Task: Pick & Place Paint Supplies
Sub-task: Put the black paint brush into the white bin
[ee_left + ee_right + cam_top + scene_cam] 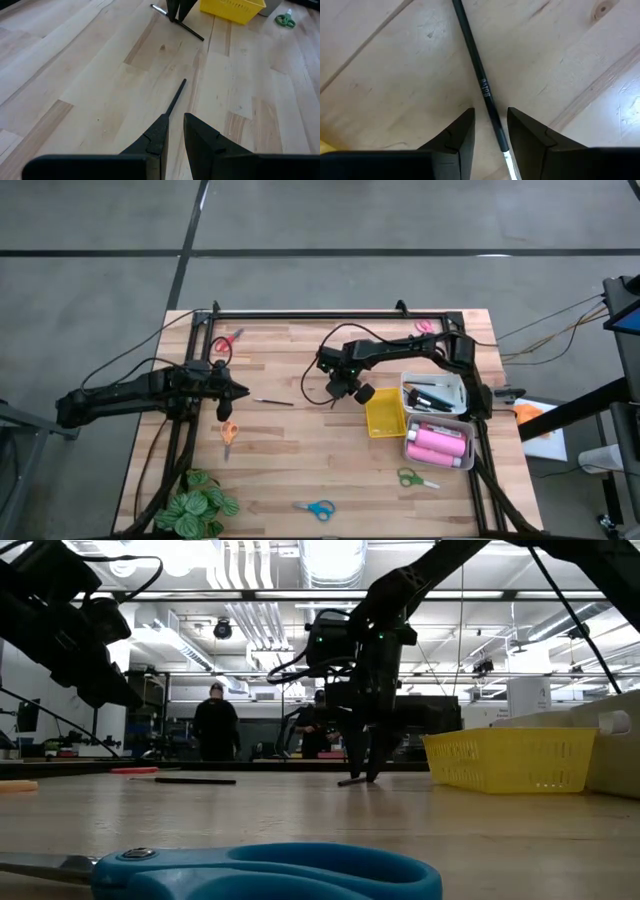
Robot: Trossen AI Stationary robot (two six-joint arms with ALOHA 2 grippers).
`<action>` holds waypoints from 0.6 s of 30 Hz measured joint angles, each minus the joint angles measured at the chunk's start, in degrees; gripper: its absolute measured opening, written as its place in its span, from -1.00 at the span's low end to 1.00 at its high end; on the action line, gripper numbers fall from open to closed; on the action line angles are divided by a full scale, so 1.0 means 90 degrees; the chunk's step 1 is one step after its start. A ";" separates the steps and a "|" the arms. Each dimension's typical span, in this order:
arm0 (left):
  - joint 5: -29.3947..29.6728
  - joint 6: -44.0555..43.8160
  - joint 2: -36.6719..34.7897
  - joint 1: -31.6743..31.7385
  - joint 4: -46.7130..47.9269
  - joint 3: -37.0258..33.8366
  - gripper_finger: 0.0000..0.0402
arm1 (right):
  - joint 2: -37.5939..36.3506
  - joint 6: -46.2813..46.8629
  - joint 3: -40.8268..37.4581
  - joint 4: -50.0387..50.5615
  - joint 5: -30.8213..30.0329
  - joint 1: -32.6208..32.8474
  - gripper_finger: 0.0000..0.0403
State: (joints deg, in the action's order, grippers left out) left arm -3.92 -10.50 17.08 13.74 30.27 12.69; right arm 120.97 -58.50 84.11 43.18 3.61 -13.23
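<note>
High view, overall: wooden table seen from above, supplies only partly put away, so the task looks roughly midway.
Still loose, far left: red scissors near the back edge, orange scissors nearer the front.
Left gripper: hangs well above the boards with its fingers narrowly parted and nothing between them; one thin brush lies just ahead of its tips.
Front edge: leafy plant at the left corner, not a supply; blue scissors lie to its right, well apart from both arms.
Right gripper: low over the table centre, fingers slightly apart and straddling a second thin dark brush; they do not look closed on it.
Step in hand: probably gripping that brush before carrying it to a tray.
Yellow tray: just right of the right gripper; it is empty.
Already stowed: dark brushes in the upper white tray, pink bottles in the tray below it.
Still loose, right: green scissors in front of the trays, pink scissors at the back edge.
In the way: the yellow tray's wall stands close beside the brush being picked; otherwise open boards.
Background, low view: people stand far behind the table.
</note>
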 joint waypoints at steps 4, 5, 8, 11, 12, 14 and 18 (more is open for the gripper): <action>0.0000 0.0000 0.0000 0.0000 -0.0001 0.0000 -0.70 | 0.0004 0.0063 -0.0009 0.0013 -0.0018 0.0000 -0.55; 0.0000 0.0000 0.0000 0.0000 -0.0001 0.0000 -0.70 | 0.0005 0.0139 -0.0012 0.0026 -0.0018 0.0000 -0.61; 0.0000 -0.0002 0.0000 0.0000 -0.0001 0.0000 -0.70 | 0.0010 0.0391 -0.0014 0.0080 0.0015 0.0002 -0.81; 0.0000 -0.0002 0.0000 0.0000 -0.0001 0.0000 -0.70 | 0.0015 0.0486 -0.0025 0.0071 0.0153 -0.0004 -0.92; 0.0002 -0.0002 0.0000 0.0000 -0.0001 0.0000 -0.70 | 0.0015 0.0487 -0.0031 0.0068 0.0177 -0.0005 -0.92; 0.0000 -0.0002 0.0000 0.0000 -0.0001 0.0000 -0.70 | 0.0015 0.0516 -0.0042 0.0061 0.0175 -0.0005 -0.91; 0.0001 -0.0002 0.0000 0.0000 -0.0001 0.0000 -0.70 | 0.0017 0.0667 -0.0034 0.0065 0.0178 -0.0005 -0.91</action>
State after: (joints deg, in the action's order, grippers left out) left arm -3.91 -10.52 17.08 13.74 30.26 12.69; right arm 121.12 -52.50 83.81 43.77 5.21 -13.28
